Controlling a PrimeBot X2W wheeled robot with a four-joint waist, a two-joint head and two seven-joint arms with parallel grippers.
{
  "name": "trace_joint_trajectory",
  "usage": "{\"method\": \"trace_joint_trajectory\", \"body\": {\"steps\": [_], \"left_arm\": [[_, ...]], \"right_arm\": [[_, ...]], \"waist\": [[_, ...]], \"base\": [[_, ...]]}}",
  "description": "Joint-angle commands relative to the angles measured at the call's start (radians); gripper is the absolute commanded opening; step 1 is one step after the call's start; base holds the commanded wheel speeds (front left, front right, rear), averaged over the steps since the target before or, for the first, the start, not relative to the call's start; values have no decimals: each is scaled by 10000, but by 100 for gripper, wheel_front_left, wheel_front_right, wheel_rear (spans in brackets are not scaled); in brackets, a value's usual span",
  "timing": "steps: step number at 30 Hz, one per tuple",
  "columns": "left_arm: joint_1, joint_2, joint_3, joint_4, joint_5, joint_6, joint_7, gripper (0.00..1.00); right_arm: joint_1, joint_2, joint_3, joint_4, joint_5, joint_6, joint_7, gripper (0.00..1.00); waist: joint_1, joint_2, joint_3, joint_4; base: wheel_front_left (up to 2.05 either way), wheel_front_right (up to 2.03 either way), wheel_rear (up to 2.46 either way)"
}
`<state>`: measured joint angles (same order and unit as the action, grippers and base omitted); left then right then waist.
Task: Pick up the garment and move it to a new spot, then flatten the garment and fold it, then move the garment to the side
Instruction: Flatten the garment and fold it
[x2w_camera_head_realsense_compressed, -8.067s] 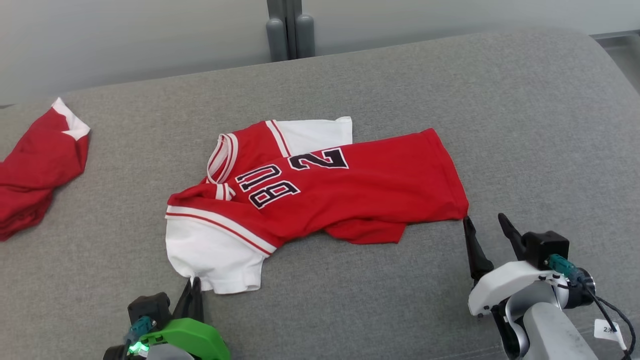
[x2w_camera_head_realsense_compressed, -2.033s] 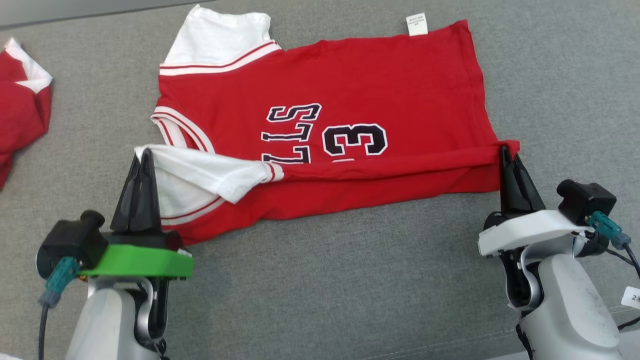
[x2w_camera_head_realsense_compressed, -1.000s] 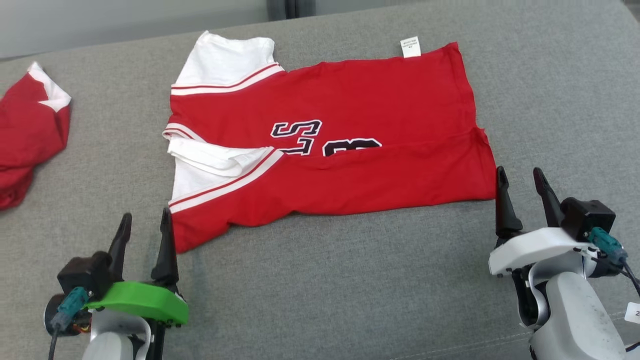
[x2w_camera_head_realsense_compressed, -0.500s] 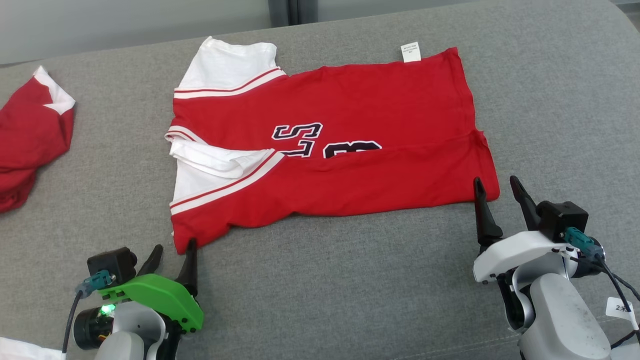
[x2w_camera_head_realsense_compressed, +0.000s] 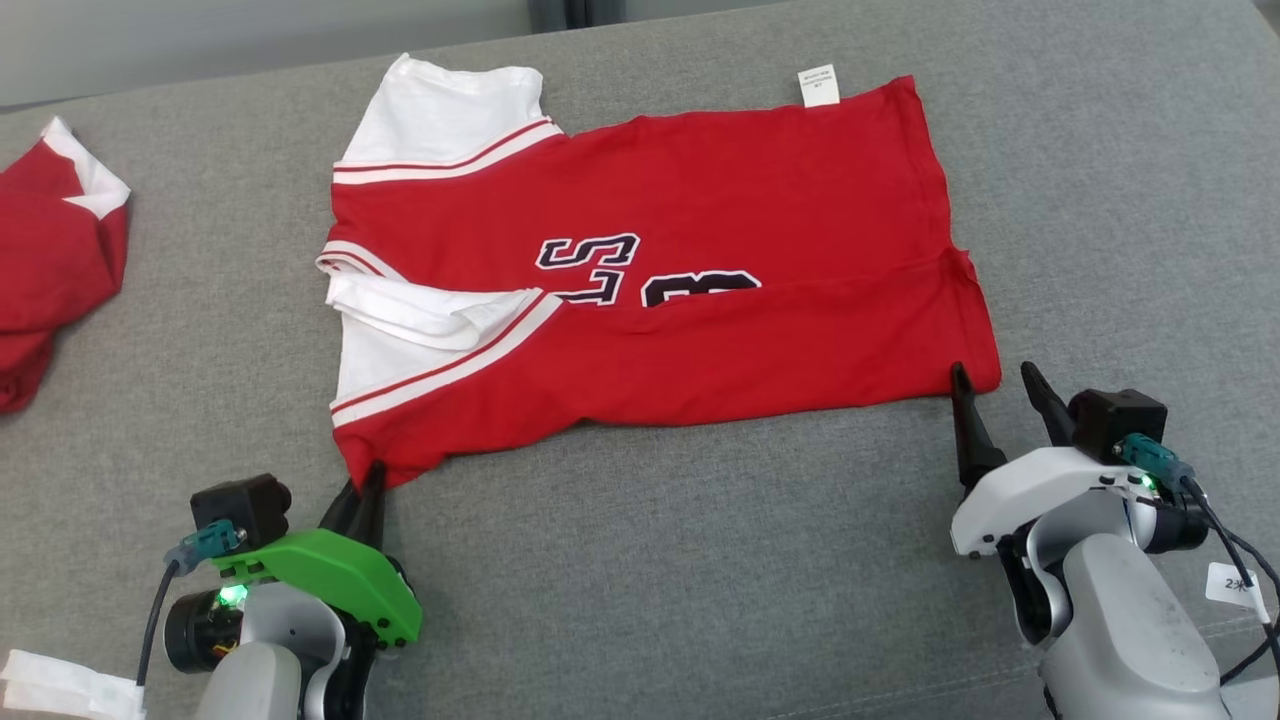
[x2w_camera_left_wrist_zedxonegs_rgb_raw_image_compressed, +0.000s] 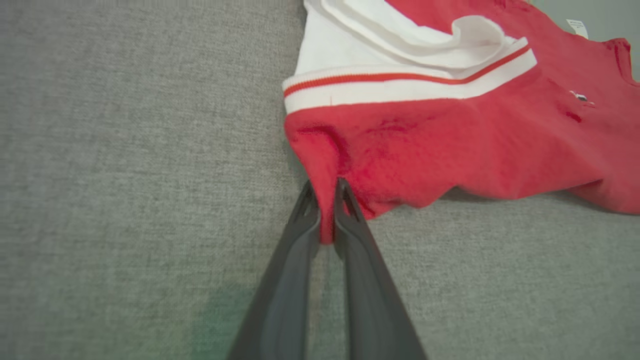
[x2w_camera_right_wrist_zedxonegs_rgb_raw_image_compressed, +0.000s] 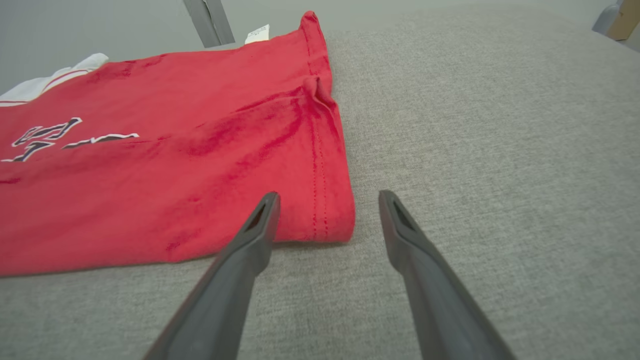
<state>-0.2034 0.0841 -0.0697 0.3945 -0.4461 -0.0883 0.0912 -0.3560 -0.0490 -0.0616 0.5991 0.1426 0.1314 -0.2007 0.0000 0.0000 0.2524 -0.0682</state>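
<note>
Left gripper (x2w_camera_head_realsense_compressed: 368, 478) has clamped onto jersey (x2w_camera_head_realsense_compressed: 700, 200) near-left corner, toward couch (x2w_camera_head_realsense_compressed: 700, 560) front edge; right gripper (x2w_camera_head_realsense_compressed: 993, 374) spread, straddling near-right corner.

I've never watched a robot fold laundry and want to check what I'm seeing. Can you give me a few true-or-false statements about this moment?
1. The left end effector is shut on a corner of the jersey. True.
2. The right end effector is gripping the jersey. False: it is open, with its fingers on either side of the jersey's other near corner.
3. The jersey lies fully flat. False: its near part is folded over, hiding part of the lettering.
4. A second red garment lies off to the left. True.
5. A white label sticks out at the jersey's far edge. True.
</note>
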Motion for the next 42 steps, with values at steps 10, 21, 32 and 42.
{"method": "trace_joint_trajectory", "body": {"steps": [10, 21, 32, 42], "left_arm": [[58, 133, -56, -933, 48, 50, -363, 0], [786, 382, -76, -2426, 91, 171, -288, 0], [3430, 504, -122, -5189, -161, 657, 629, 0], [4452, 151, -378, -4919, -422, 908, 553, 28]], "right_arm": [[-860, -23, -30, 1700, 209, -14, 516, 81], [-1349, -35, -165, 1646, 621, -14, -22, 0], [1119, -38, -384, -1416, 420, -16, 1421, 0], [2867, -37, -542, -3075, 863, -14, 2221, 75]], "waist": [[0, 0, -2, 363], [0, 0, -315, 340], [0, 0, -434, 117], [0, 0, -353, 7]], "base": [[0, 0, 0], [0, 0, 0], [0, 0, 0], [0, 0, 0]]}}
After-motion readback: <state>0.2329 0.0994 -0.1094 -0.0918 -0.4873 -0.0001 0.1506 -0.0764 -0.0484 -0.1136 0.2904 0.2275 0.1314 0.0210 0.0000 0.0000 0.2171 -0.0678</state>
